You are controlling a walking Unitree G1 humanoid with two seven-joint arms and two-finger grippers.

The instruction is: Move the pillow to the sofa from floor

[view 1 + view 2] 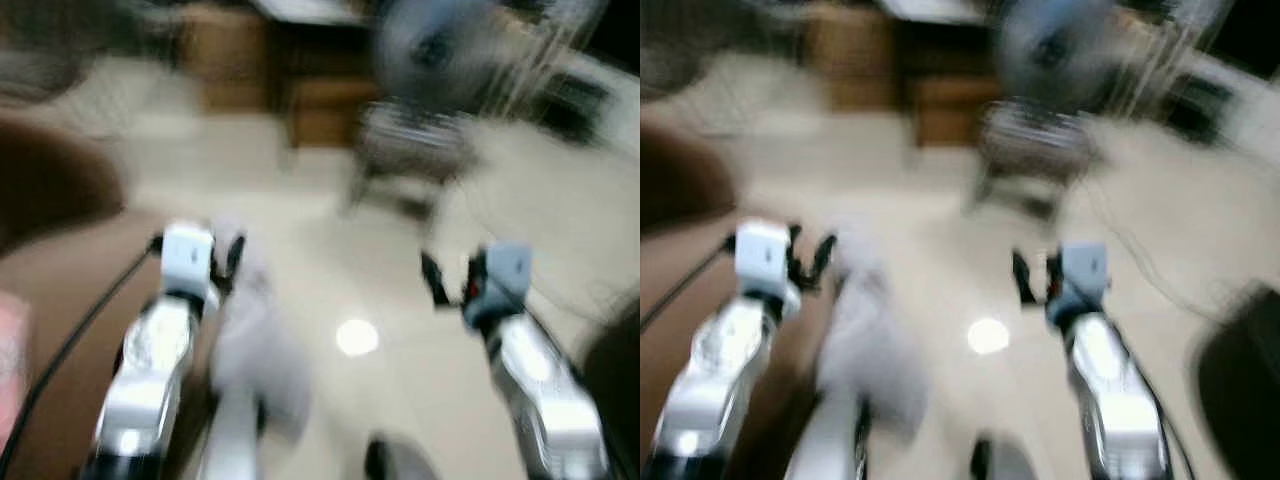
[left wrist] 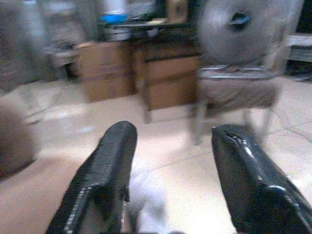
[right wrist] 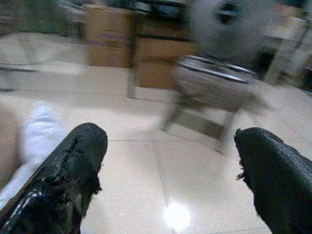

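Observation:
The head views are blurred. A pale whitish soft shape (image 1: 258, 345), which may be the pillow, lies on the tile floor against the edge of the brown sofa (image 1: 60, 300). It also shows as the whitish shape (image 3: 41, 131) in the right wrist view. My left gripper (image 1: 228, 258) hangs just above its far end, open (image 2: 173, 134) with nothing between the fingers. My right gripper (image 1: 450, 275) is held over bare floor to the right, also open (image 3: 170, 141) and holding nothing.
A metal-framed chair (image 1: 410, 150) with a standing fan (image 1: 430, 50) behind it is ahead across the floor. Cardboard boxes (image 2: 170, 73) stand behind. A dark object (image 1: 1240, 370) sits at the near right. A dark brown cushion (image 1: 50, 180) is on the sofa.

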